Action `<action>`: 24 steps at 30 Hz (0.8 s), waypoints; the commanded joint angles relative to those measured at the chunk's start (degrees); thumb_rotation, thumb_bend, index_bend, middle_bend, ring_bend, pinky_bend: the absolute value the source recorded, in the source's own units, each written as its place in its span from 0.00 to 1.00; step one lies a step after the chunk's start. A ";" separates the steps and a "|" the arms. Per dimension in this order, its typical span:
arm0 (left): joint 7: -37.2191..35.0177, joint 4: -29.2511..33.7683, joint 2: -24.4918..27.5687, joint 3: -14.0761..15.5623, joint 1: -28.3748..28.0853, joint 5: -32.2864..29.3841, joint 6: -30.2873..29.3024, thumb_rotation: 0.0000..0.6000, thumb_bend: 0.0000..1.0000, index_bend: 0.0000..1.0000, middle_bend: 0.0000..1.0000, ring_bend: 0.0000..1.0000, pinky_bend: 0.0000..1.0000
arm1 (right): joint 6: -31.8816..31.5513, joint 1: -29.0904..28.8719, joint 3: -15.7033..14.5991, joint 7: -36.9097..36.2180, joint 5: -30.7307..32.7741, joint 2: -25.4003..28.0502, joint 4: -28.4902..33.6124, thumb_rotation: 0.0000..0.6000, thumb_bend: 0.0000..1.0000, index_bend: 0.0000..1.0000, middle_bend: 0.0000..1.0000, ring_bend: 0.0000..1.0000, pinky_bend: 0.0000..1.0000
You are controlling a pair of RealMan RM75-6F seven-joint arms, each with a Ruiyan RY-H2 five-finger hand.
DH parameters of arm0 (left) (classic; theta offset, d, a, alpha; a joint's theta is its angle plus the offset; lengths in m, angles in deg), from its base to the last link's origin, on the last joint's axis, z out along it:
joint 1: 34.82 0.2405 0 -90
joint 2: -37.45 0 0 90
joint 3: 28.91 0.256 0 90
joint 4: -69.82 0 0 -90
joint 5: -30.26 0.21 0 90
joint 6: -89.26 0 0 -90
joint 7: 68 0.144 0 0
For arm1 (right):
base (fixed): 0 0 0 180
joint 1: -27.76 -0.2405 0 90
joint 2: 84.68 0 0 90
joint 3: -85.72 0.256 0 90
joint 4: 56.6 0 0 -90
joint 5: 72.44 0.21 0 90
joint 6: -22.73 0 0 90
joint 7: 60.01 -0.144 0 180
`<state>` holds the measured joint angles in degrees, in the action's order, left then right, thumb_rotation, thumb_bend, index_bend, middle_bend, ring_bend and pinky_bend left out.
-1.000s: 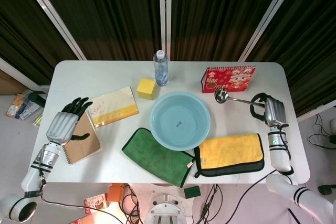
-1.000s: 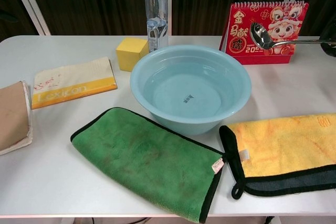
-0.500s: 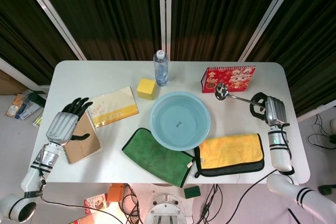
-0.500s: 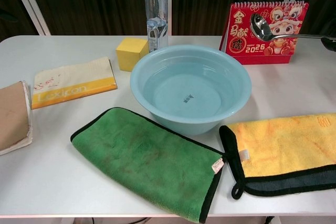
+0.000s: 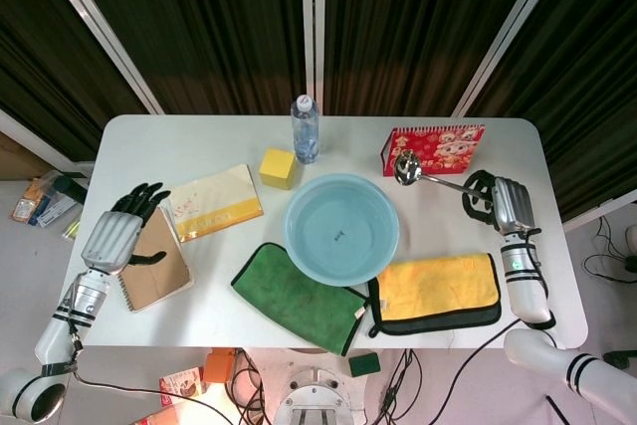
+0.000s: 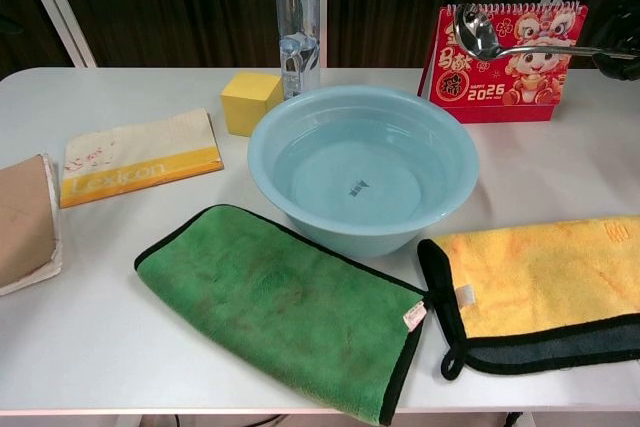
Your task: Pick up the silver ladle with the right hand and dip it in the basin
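Note:
My right hand (image 5: 492,202) grips the handle end of the silver ladle (image 5: 426,176) at the table's right side. The ladle is lifted off the table, and its bowl (image 6: 476,33) hangs in front of the red calendar, above and to the right of the light blue basin (image 5: 341,228). The basin (image 6: 362,167) holds clear water. In the chest view only a dark edge of my right hand (image 6: 620,39) shows at the right border. My left hand (image 5: 121,230) lies open over the brown notebook at the far left, holding nothing.
A red desk calendar (image 5: 434,148) stands behind the ladle. A water bottle (image 5: 305,129) and a yellow block (image 5: 278,168) sit behind the basin. A green cloth (image 5: 297,298) and a yellow cloth (image 5: 438,292) lie in front. A yellow booklet (image 5: 213,202) and brown notebook (image 5: 159,266) lie left.
My right hand has carried the ladle up and to the left, so its bowl now hangs closer to the basin. The left hand has barely shifted.

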<state>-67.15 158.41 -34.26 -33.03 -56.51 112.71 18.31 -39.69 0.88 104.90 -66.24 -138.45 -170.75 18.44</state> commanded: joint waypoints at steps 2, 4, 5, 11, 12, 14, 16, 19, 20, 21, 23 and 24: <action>-0.63 -0.02 0.47 -0.24 0.30 -0.08 -0.55 1.00 0.10 0.12 0.05 0.04 0.20 | 0.36 -1.94 -0.66 3.83 -1.93 1.16 3.15 1.00 0.59 0.84 0.72 0.76 0.87; -0.95 -0.05 0.71 -0.31 0.44 -0.13 -0.74 1.00 0.10 0.12 0.05 0.04 0.20 | 0.47 -3.02 -1.14 6.42 -3.07 1.55 4.52 1.00 0.59 0.84 0.72 0.77 0.87; -1.12 -0.08 0.80 -0.35 0.51 -0.20 -0.81 1.00 0.10 0.12 0.05 0.04 0.20 | 0.58 -3.69 -1.46 7.87 -3.92 1.69 5.11 1.00 0.59 0.85 0.73 0.77 0.87; -2.20 -0.44 1.27 -0.32 0.85 -0.27 -0.98 1.00 0.10 0.12 0.05 0.04 0.20 | 0.71 -6.93 -1.94 14.75 -5.40 0.74 6.51 1.00 0.59 0.87 0.76 0.77 0.87; -2.36 -0.52 1.33 -0.33 0.90 -0.28 -1.01 1.00 0.10 0.12 0.05 0.04 0.20 | 0.85 -7.34 -2.12 15.71 -5.50 0.59 6.49 1.00 0.59 0.87 0.76 0.77 0.87; -2.82 -0.74 1.45 -0.36 1.00 -0.30 -1.08 1.00 0.10 0.12 0.04 0.04 0.20 | 0.91 -8.18 -2.67 17.78 -6.06 0.11 6.20 1.00 0.59 0.87 0.76 0.77 0.87; -3.35 -1.01 1.55 -0.43 1.11 -0.32 -1.21 1.00 0.10 0.12 0.04 0.04 0.20 | 0.89 -8.92 -3.35 19.54 -6.83 -0.47 5.64 1.00 0.59 0.87 0.76 0.77 0.87; -4.09 -1.42 1.59 -0.46 1.27 -0.24 -1.41 1.00 0.10 0.12 0.04 0.04 0.20 | -0.28 -10.00 -4.84 22.44 -9.84 -1.68 3.48 1.00 0.59 0.88 0.76 0.77 0.87; -4.29 -1.55 1.59 -0.44 1.31 -0.21 -1.43 1.00 0.10 0.12 0.04 0.04 0.20 | -0.59 -10.24 -5.27 22.89 -10.63 -2.17 2.78 1.00 0.59 0.88 0.76 0.77 0.87; -4.53 -1.74 1.58 -0.43 1.34 -0.16 -1.44 1.00 0.10 0.12 0.04 0.04 0.20 | -0.75 -10.51 -5.71 23.14 -11.24 -2.83 2.01 1.00 0.59 0.88 0.76 0.77 0.87; -4.84 -1.99 1.54 -0.41 1.39 -0.14 -1.42 1.00 0.10 0.12 0.04 0.04 0.20 | -0.58 -10.90 -6.13 23.19 -11.55 -3.80 1.08 1.00 0.59 0.88 0.76 0.77 0.87; -5.06 -2.11 1.50 -0.41 1.40 -0.14 -1.40 1.00 0.10 0.12 0.04 0.04 0.20 | -0.42 -11.16 -6.34 23.33 -11.60 -4.47 0.44 1.00 0.59 0.88 0.76 0.77 0.87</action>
<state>-72.11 156.37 -32.73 -33.44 -55.13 112.56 16.90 -40.07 -9.71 99.14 -43.36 -149.61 -174.32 19.72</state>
